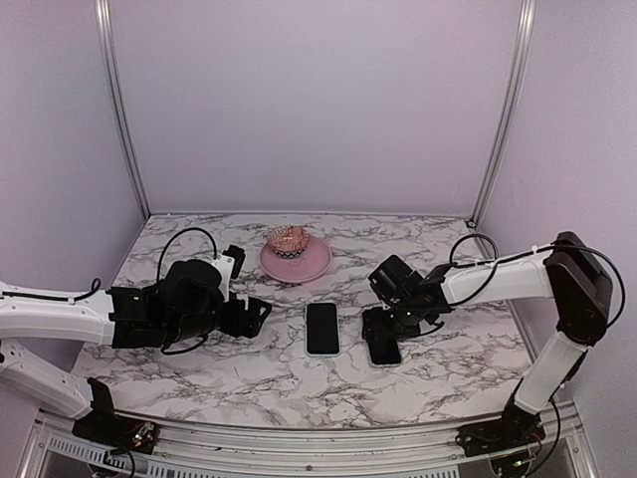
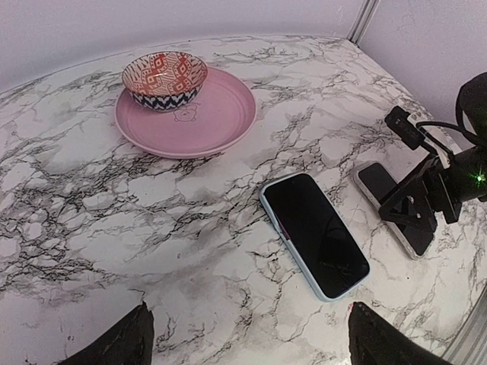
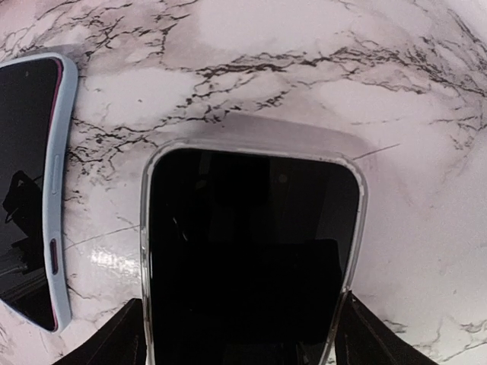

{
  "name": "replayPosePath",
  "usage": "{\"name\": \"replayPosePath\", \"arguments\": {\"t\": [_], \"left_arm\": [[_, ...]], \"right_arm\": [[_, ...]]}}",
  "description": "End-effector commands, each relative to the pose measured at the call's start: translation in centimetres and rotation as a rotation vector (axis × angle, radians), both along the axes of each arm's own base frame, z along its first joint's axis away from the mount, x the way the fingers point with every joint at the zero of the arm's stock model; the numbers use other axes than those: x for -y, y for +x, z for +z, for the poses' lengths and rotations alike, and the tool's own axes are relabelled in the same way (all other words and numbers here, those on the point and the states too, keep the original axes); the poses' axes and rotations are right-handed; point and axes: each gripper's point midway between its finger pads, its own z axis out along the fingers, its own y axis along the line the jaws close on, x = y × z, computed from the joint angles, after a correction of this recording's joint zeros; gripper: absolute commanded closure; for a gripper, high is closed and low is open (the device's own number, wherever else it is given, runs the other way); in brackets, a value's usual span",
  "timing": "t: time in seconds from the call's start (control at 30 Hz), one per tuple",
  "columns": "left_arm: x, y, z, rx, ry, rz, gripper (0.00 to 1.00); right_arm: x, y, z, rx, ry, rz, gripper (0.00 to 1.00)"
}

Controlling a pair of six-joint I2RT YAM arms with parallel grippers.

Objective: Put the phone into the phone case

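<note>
The phone [image 3: 251, 251], with a glossy black screen, is held tilted, its far end raised off the marble table [image 1: 199, 378], right of centre [image 1: 385, 354]. A thin see-through rim like the phone case's edge runs round it; no case shows apart from it. My right gripper [image 3: 243, 323] reaches down over the phone's near end, one finger against each long edge [image 1: 380, 329]. In the left wrist view the phone [image 2: 377, 182] pokes out from under that gripper [image 2: 415, 209]. My left gripper [image 2: 255, 338] hovers open over bare table, left of the middle [image 1: 257, 314], holding nothing.
A second black-screened phone in a grey-blue shell [image 1: 321, 329] lies at the centre, just left of the held one [image 2: 316, 232] [image 3: 30, 190]. Behind it a pink plate [image 1: 311, 267] carries a small patterned bowl [image 1: 288, 239]. Walls enclose the table at the back and sides.
</note>
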Motion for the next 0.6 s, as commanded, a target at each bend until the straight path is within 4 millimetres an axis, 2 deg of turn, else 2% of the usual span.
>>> {"name": "replayPosePath", "arguments": {"t": [0.0, 0.23, 0.43, 0.57], "left_arm": [[0.3, 0.1, 0.3, 0.001, 0.001, -0.014, 0.11], [-0.8, -0.2, 0.6, 0.020, -0.007, 0.002, 0.10], [-1.3, -0.2, 0.6, 0.027, -0.009, 0.015, 0.10], [-1.2, -0.2, 0.6, 0.025, -0.007, 0.014, 0.10]], "right_arm": [[-2.7, 1.0, 1.7, 0.067, 0.139, -0.110, 0.33], [-2.6, 3.5, 1.5, 0.127, 0.023, -0.111, 0.34], [-2.7, 3.7, 0.4, 0.110, -0.011, -0.099, 0.35], [-2.5, 3.9, 0.4, 0.122, -0.021, -0.104, 0.35]]}}
